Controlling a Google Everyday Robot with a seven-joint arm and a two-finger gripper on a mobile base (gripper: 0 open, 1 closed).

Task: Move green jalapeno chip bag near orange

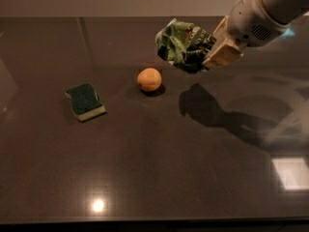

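Observation:
The green jalapeno chip bag (182, 46), crumpled shiny green foil with white edges, hangs in the air above the dark table, up and to the right of the orange. The gripper (208, 57) comes in from the upper right on a white arm and is shut on the bag's right side. The orange (149, 79) is small, round and orange-yellow and rests on the table below and left of the bag, apart from it. The bag's shadow falls on the table to the right of the orange.
A dark-green sponge with a pale yellow base (85, 101) lies on the table left of the orange. The dark glossy table (159, 178) has bright light reflections near the front and at the right.

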